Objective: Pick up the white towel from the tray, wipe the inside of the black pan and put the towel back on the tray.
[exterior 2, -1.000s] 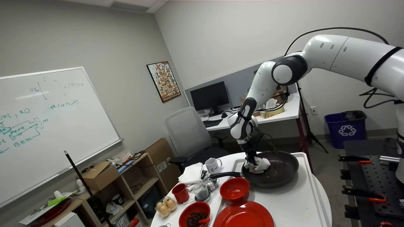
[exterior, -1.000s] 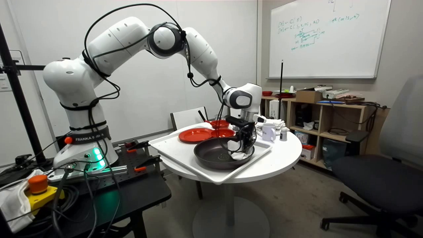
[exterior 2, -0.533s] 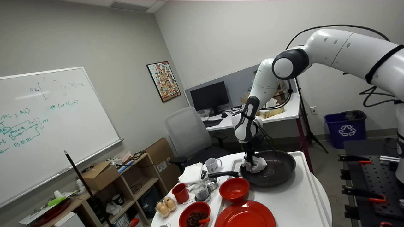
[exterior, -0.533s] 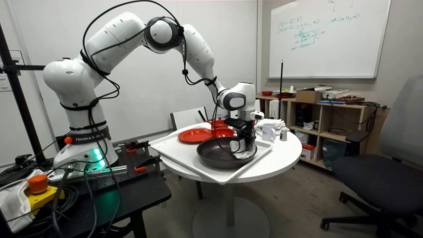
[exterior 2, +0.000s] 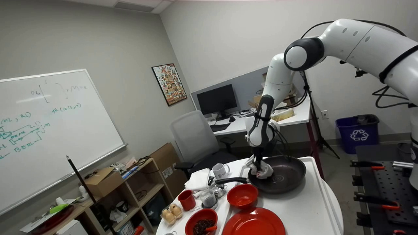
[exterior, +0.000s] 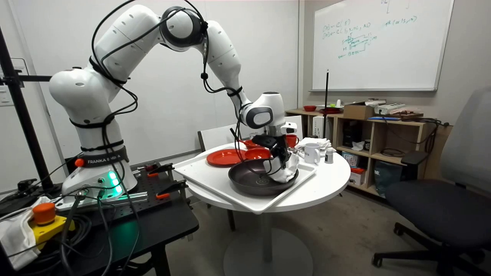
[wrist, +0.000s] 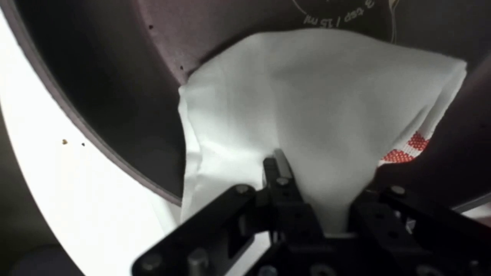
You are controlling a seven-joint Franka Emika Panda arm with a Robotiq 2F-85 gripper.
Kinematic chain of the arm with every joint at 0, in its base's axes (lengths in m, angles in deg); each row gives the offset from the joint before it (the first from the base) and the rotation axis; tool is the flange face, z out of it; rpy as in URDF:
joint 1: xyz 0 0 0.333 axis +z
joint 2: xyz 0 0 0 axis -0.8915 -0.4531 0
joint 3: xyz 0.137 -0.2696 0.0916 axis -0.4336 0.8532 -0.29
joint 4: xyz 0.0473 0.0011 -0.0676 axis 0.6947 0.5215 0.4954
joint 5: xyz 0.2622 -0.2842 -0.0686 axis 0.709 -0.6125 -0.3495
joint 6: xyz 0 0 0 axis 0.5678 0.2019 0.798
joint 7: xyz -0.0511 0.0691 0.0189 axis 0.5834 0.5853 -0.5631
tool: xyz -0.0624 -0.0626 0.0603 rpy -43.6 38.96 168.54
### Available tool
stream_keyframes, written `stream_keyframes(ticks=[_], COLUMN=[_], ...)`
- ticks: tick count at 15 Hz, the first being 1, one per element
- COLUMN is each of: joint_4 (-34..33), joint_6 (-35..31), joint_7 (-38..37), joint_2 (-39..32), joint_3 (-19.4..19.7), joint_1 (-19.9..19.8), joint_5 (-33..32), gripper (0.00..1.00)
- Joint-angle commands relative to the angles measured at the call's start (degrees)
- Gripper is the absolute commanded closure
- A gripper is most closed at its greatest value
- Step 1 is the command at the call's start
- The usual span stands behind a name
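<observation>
"Across the room hangs a whiteboard (exterior: 379, 61), and below it we see a wooden shelf unit (exterior: 371, 138). What stands nearer?"

"We have a round white table (exterior: 333, 180). On it lies a white tray (exterior 2: 312, 202) bearing the black pan (exterior 2: 290, 176) and a red plate (exterior 2: 254, 222)."

"Anything farther back?"

"In an exterior view we find a grey office chair (exterior 2: 196, 137), a desk (exterior 2: 302, 114) with a dark monitor (exterior 2: 217, 101), and a blue recycling bin (exterior 2: 357, 134)."

"Where do we find the white towel (wrist: 326, 96)?"

"Inside the pan, toward the handle (exterior 2: 232, 180); in the wrist view we see its red-patterned corner (wrist: 408, 148)."

"And the gripper (exterior 2: 258, 165)?"

"Its fingers (wrist: 289, 199) are pinched together on the towel, bunching it. Whether it presses on the pan's base, we can't tell."

"We notice dark specks (wrist: 150, 27) on the pan's inner face in the wrist view, and a white mug (exterior 2: 221, 171) stands on the table near the tray."
</observation>
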Motion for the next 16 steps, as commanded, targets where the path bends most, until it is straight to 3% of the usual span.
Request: stream_keyframes(ticks=[1, 6, 11, 16], joint_4=[7.7, 14.8, 27.2, 37.1], joint_6=[-6.1, -15.7, -27.4, -27.0], joint_7=[2.4, 3.6, 6.4, 7.5], joint_2=[5.9, 12.0, 19.0, 21.6], joint_3=[-2.9, -9.5, -24.0, -37.6], joint_1=[-3.0, -9.9, -23.3, -35.1], joint_5=[1.0, 1.4, -2.1, -7.7], gripper=[0.94, 0.94, 0.94, 0.94])
